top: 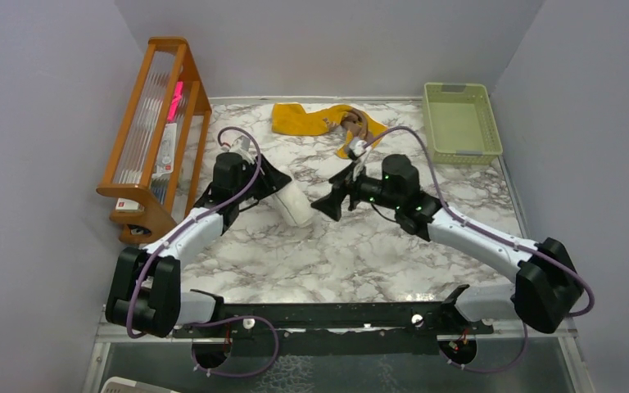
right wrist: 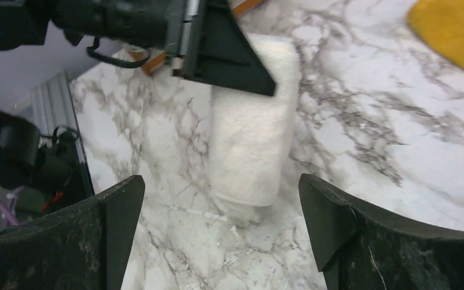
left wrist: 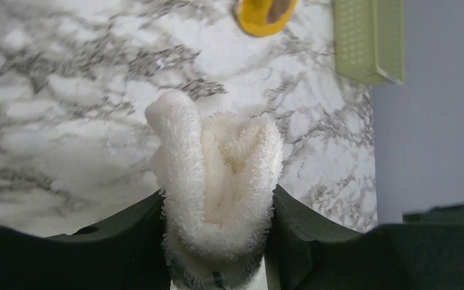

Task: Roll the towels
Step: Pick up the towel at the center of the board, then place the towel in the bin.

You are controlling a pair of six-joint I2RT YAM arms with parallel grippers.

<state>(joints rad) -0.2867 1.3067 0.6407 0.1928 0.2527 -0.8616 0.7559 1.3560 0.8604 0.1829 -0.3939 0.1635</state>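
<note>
The cream-white towel (top: 296,206) is held rolled up above the marble table (top: 352,254). My left gripper (top: 281,188) is shut on one end of it. In the left wrist view the fluffy roll (left wrist: 217,175) fills the gap of the left gripper (left wrist: 217,208), both dark fingers pressing its sides. My right gripper (top: 334,193) stands open just right of the roll's free end. In the right wrist view the right gripper (right wrist: 220,199) is spread wide with nothing between its jaws, and the cream-white towel (right wrist: 251,139) is just ahead. The mustard yellow towel (top: 299,119) and the brown towel (top: 363,124) lie crumpled together at the back.
A pale green basket (top: 460,123) sits at the back right corner. A wooden rack (top: 157,135) stands along the left wall. Grey walls close in the table on three sides. The yellow towel (right wrist: 453,30) shows at the right wrist view's top right.
</note>
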